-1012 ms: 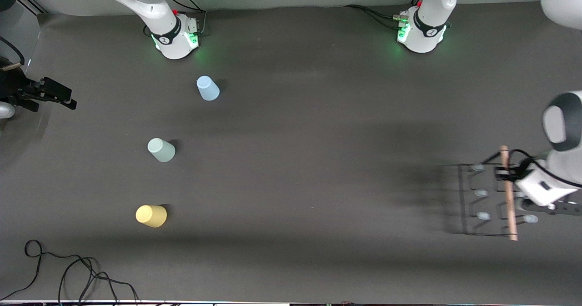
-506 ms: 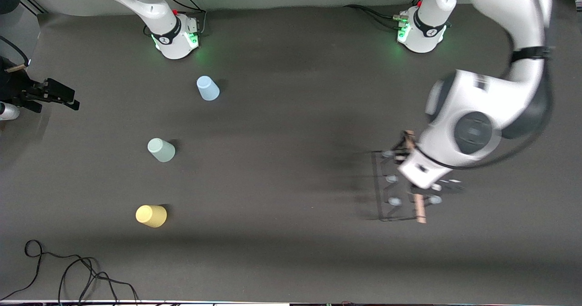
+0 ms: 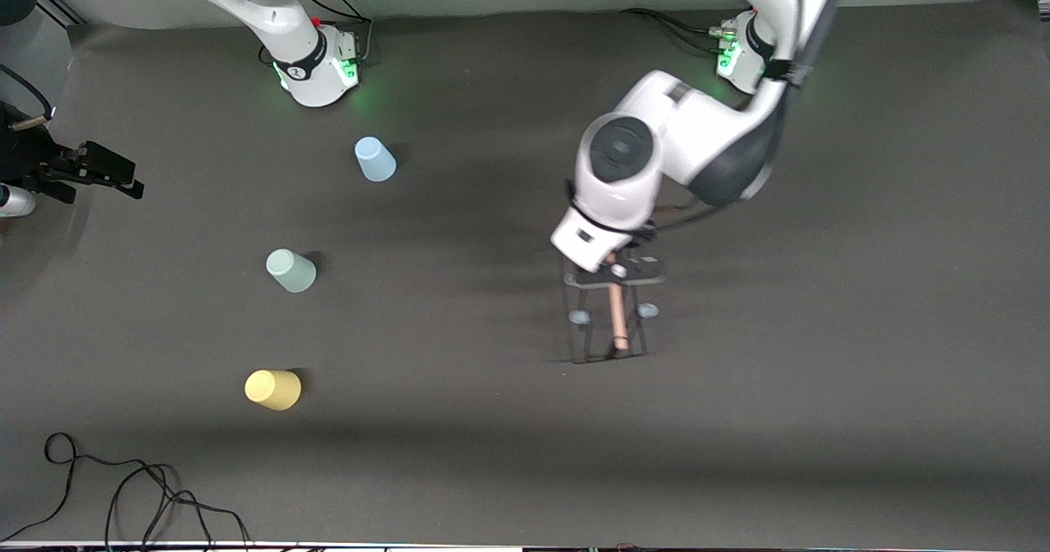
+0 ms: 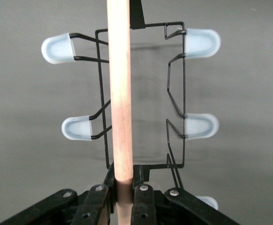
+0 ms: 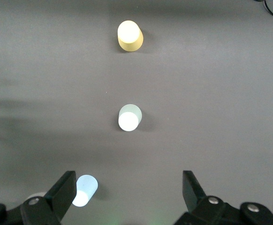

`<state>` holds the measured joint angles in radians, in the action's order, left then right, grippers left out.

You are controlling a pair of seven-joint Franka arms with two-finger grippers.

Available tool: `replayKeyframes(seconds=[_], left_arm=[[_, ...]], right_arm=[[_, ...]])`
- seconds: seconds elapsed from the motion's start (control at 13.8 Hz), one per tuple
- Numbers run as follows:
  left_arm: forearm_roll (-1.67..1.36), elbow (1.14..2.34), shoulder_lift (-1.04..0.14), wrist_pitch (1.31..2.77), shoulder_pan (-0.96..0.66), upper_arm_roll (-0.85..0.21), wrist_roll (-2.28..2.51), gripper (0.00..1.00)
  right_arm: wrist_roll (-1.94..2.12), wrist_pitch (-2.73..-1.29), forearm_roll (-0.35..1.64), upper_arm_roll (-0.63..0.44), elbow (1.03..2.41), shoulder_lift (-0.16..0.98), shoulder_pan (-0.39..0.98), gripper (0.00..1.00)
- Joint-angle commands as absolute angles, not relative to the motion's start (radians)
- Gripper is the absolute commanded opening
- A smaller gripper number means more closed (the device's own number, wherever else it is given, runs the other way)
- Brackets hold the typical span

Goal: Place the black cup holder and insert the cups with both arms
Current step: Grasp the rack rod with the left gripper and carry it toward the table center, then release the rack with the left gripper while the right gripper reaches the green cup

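My left gripper [image 3: 614, 271] is shut on the light wooden rod [image 4: 120, 93] of the black cup holder [image 3: 616, 316] and holds it over the middle of the table. Its pale blue peg tips [image 4: 201, 43] stick out on both sides of the rod. I cannot tell whether its feet touch the table. The cups stand upside down toward the right arm's end: light blue [image 3: 375, 160], mint green [image 3: 290, 271] and, nearest the front camera, yellow [image 3: 272, 390]. My right gripper [image 3: 111, 176] hangs open and empty high over them [image 5: 129, 185].
The two arm bases [image 3: 316, 72] [image 3: 759, 60] glow green at the edge farthest from the front camera. Loose black cables [image 3: 139, 494] lie at the nearest edge toward the right arm's end. The dark table [image 3: 861, 330] lies bare toward the left arm's end.
My left arm has swung the cup holder from the left arm's end of the table to its middle. The cups have not moved, and the right gripper has hardly shifted.
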<state>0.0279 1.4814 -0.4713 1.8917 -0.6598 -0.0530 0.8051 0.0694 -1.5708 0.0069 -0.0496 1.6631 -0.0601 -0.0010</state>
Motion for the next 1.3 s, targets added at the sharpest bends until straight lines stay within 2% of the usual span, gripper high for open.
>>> replayKeyframes(seconds=[0.0,0.29,0.43,0.8,0.87,0.94,1.01,1.08,1.23], left_arm=[[0.031,1.470,-0.506,1.956,-0.758,-0.029,0.920,0.00],[0.032,1.408,-0.592,1.999,-0.808,-0.029,0.997,0.00],[0.035,1.410,-0.597,2.002,-0.811,-0.029,0.996,0.00],[0.054,1.410,-0.601,2.005,-0.813,-0.029,0.962,0.00],[0.054,1.410,-0.603,2.005,-0.813,-0.029,0.957,0.23],[0.054,1.410,-0.603,2.003,-0.811,-0.029,0.936,0.63],[0.058,1.410,-0.600,1.994,-0.810,-0.029,0.896,0.91],[0.058,1.408,-0.592,1.987,-0.807,-0.029,0.855,1.00],[0.041,1.396,-0.575,1.977,-0.784,-0.026,0.841,1.00]], right_arm=[[0.063,-1.562,0.008,-0.058,1.657,-0.061,0.011,1.00],[0.052,-1.568,0.008,-0.055,1.724,-0.106,0.026,1.00],[0.026,-1.583,0.009,-0.058,1.787,-0.152,0.061,1.00],[-0.018,-1.721,0.008,-0.057,2.035,-0.307,0.089,1.00],[-0.017,-1.729,0.002,-0.057,2.039,-0.296,0.087,1.00],[-0.018,-1.742,-0.003,-0.057,2.039,-0.284,0.087,1.00],[-0.017,-1.756,-0.003,-0.057,2.037,-0.269,0.087,1.00],[-0.017,-1.769,-0.005,-0.057,2.037,-0.253,0.087,1.00],[-0.017,-1.798,-0.005,-0.058,2.037,-0.223,0.084,1.00]])
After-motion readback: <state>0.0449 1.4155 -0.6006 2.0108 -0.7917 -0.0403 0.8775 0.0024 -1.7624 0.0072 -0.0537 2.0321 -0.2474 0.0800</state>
